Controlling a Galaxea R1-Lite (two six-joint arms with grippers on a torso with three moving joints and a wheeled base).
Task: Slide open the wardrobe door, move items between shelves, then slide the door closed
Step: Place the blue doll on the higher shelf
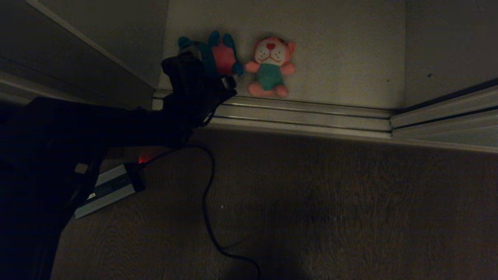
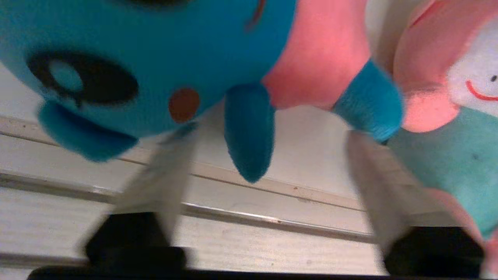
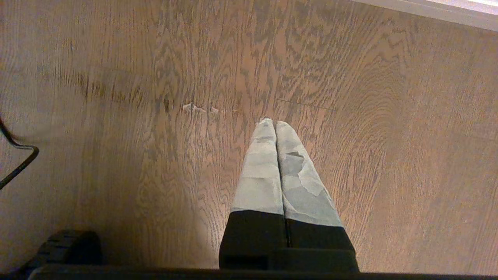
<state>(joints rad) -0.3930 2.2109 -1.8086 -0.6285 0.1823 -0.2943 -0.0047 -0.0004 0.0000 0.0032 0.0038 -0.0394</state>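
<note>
Two plush toys lie side by side on my wardrobe's pale bottom shelf [image 1: 342, 58]: a blue toy [image 2: 163, 58] in a pink shirt, and a pink toy [image 1: 271, 66] in teal. Metal door tracks [image 1: 303, 114] run before them. My left gripper [image 2: 268, 155] spreads wide beneath the blue one; my right gripper [image 3: 275, 128] hangs pressed together over wood floor [image 3: 116, 97].

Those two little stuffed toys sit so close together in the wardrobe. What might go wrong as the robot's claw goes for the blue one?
1. The left gripper is open around the blue plush toy with the pink shirt, but its fingers pass close to the pink plush toy in the teal shirt and may nudge or pinch it.
2. A dangling blue arm lies between the fingers, so the grip may slip.
3. The black cable trails from the power adapter across the wood floor and might snag.
</note>
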